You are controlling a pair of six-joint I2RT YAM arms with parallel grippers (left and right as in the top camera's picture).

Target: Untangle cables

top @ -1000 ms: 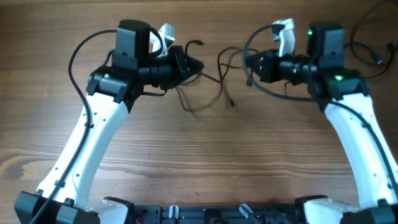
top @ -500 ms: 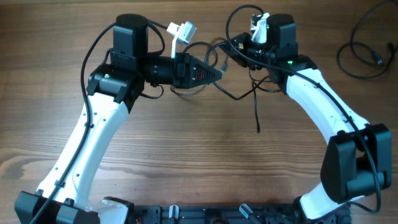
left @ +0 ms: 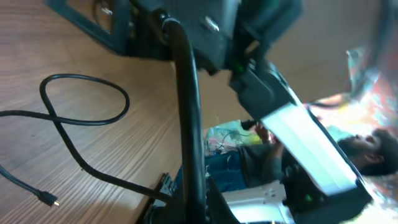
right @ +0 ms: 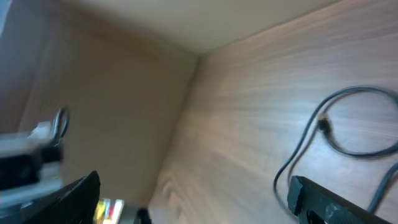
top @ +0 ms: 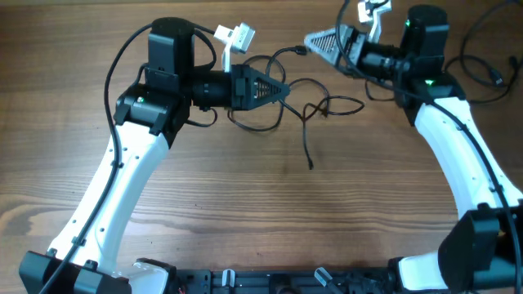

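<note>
Overhead view of the wooden table (top: 245, 220), with both arms reaching toward its far side. The left gripper (top: 284, 88) is pointing to the right with its jaws clenched, and a strand of the cables (top: 308, 109) is leaving its tip. In the left wrist view this strand (left: 189, 124) is rising close to the lens from the dark shapes at the bottom of the picture, so the grip appears to be on the cord, though the fingertips themselves are not showing clearly. The cables are lying on the table in the far middle, between the two grippers. They are forming several overlapping loops beside and to the right of the left gripper, and one free end (top: 310, 167) is trailing toward the near side. In the left wrist view a thin loop (left: 127, 99) is resting flat on the wood, with a small plug end (left: 46, 199) lying to its near left. The right gripper (top: 313, 38) is pointing to the left at the far edge, just beyond the tangle and apart from it. It is released: in the right wrist view its fingers (right: 317, 199) are standing wide apart, with only bare table showing between them. A lone cord (top: 496, 78) is lying well apart at the far right of the table. The right wrist view is showing a curled cord with a small plug (right: 323, 124) flat on the wood, but whether it is this lone cord cannot be told.
</note>
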